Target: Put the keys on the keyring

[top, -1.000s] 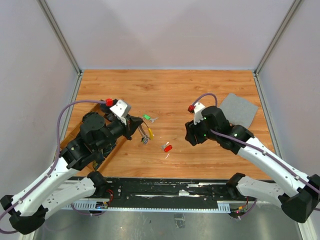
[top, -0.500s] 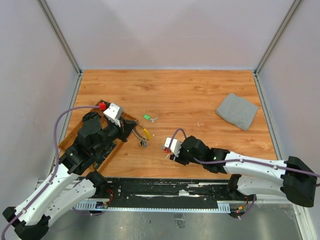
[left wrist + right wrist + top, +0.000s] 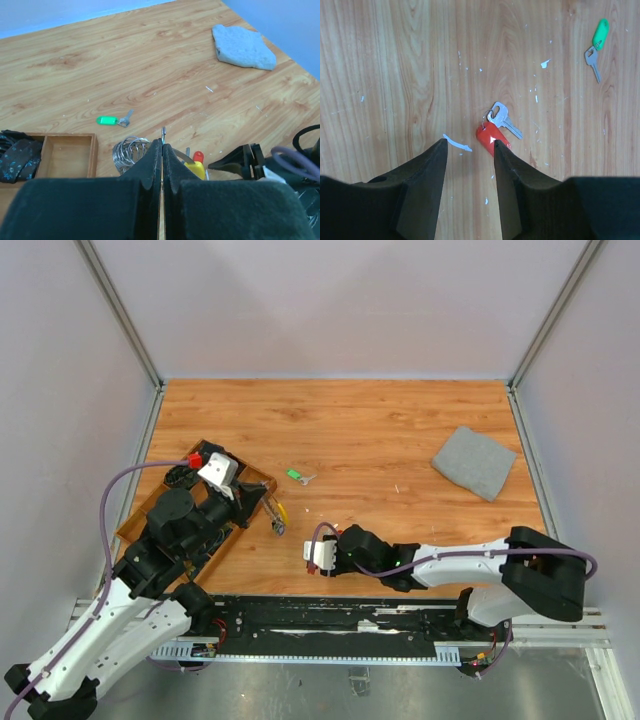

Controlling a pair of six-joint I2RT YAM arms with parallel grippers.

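Lying loose on the table (image 3: 400,430) are two keys: one green-tagged key (image 3: 298,477) and one red-tagged key (image 3: 491,134), beside a finger of the right gripper (image 3: 469,145), jaws apart. The left gripper (image 3: 162,146), jaws together, pinches the single keyring (image 3: 130,150).

- No writing, brand, number or sign can be read in any view.
- The green key head (image 3: 600,33) and the red key head (image 3: 487,136) show only plain coloured plastic, with no lettering to make out.
- The white block on the left wrist (image 3: 218,471) and the white block on the right wrist (image 3: 321,554) are too small in the overhead view to tell whether they carry any marking.
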